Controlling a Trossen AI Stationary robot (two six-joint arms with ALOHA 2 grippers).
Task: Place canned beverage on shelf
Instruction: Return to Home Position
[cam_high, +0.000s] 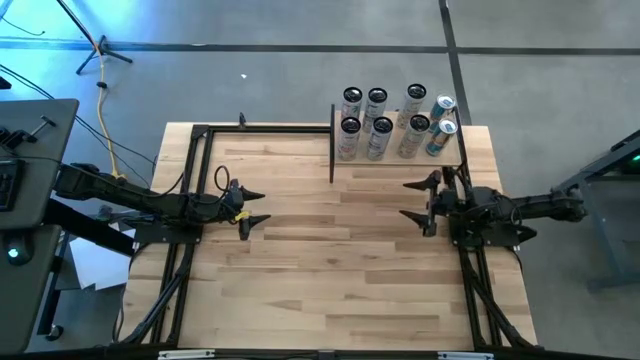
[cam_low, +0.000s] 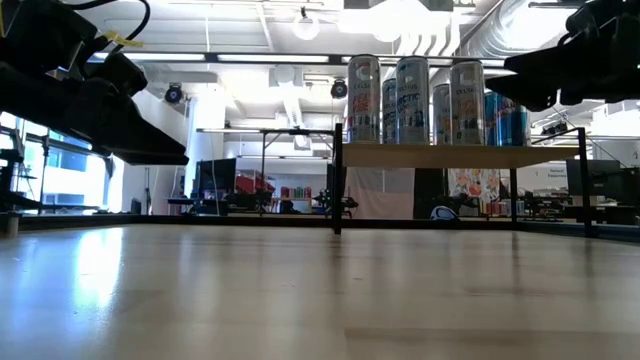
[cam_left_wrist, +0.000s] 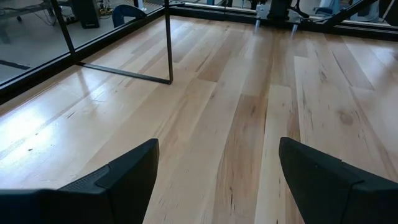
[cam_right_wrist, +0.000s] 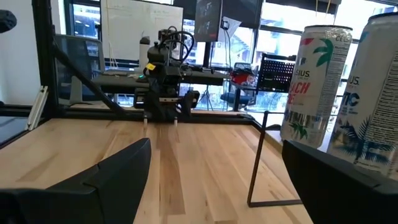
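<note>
A large light-wood plank tabletop (cam_high: 330, 280) fills the middle of the high view, edged by a thin black metal frame (cam_high: 270, 127). At its far right corner stands the small rectangular light-wood shelf (cam_high: 395, 163) on thin black posts. The shelf carries eight tall slim drink cans (cam_high: 380, 135), upright in two rows of four across the whole board. Six are white with coloured print. The last pair, the blue-and-white cans (cam_high: 441, 135), stand one behind the other at the right end.

The dark left gripper (cam_high: 252, 207) hovers over the table's left half with its fingers spread wide, holding nothing. The dark right gripper (cam_high: 413, 199) hovers just in front of the shelf's right part, fingers likewise parted and bare, clear of the cans.
</note>
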